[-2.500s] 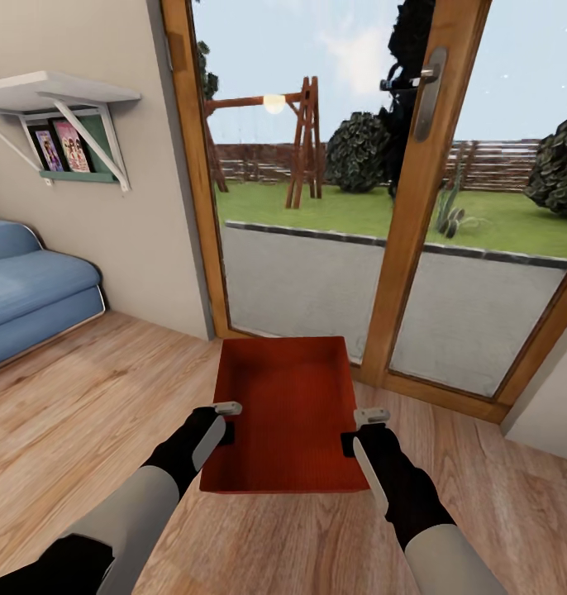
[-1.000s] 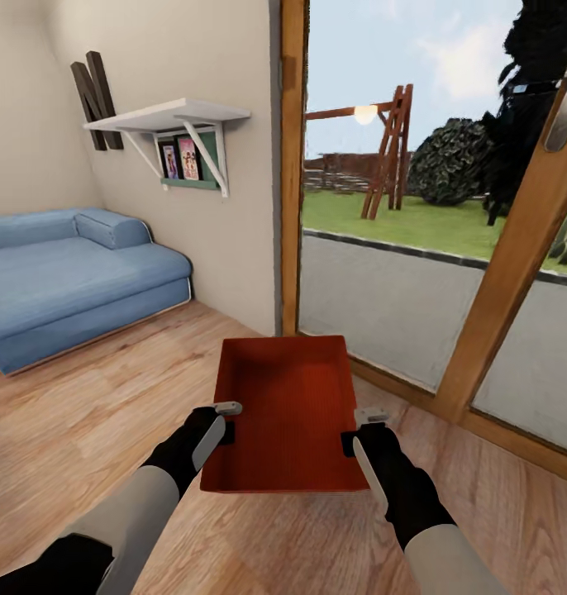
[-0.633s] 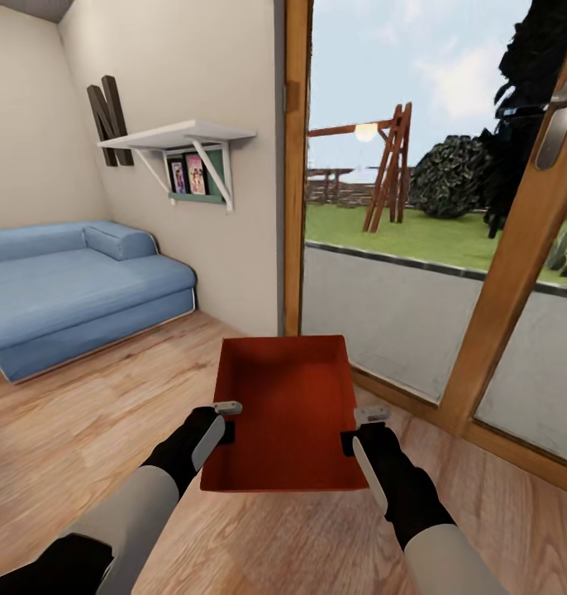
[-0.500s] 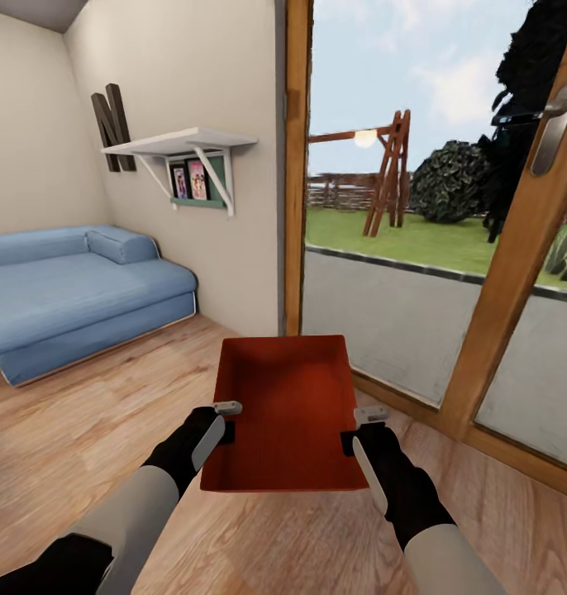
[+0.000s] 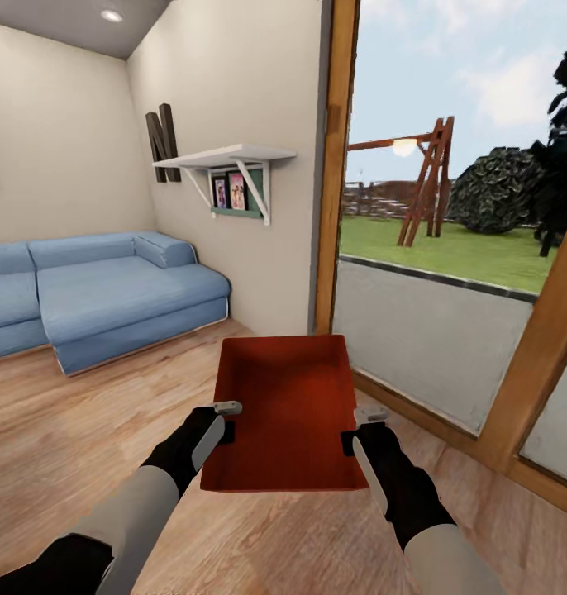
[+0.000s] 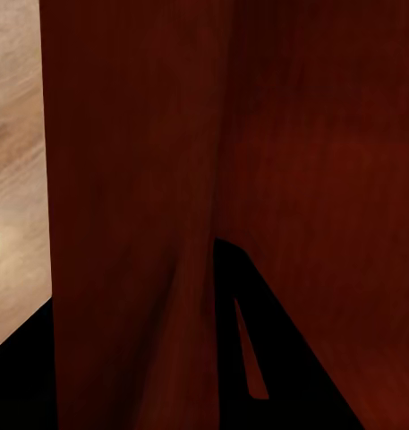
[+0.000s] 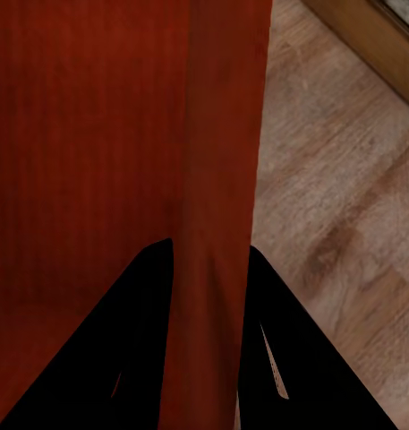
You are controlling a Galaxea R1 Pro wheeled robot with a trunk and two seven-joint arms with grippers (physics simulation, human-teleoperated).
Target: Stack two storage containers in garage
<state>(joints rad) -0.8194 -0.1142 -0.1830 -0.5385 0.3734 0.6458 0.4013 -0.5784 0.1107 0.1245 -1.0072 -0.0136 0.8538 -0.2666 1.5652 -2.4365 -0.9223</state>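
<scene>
Nearest the camera, both forearms reach forward and carry one orange-red storage container level above the wood plank floor of the living room. The left end effector pinches the container's left side wall; the left wrist view shows that wall running between the dark fingers, clamped on it. The right end effector holds the opposite wall in the same way; the right wrist view shows the thin wall caught between its two fingers, with plank floor alongside.

The container lies between the two end effectors, its long axis pointing straight ahead of the robot, its open side up and its interior bare. Both arms sit about equally far along its length, toward its near end, so neither is nearer. The carry likely depends on keeping this symmetric two-sided grip.

Beyond the container stand the wood-framed glass doors, ahead and to the right. Farther left, a blue sofa rests against the wall beneath a white bracket shelf. Through the glass lie a lawn, a wooden swing frame and dark shrubs. The scene suggests transport has begun, with the container not yet out of the living room.
</scene>
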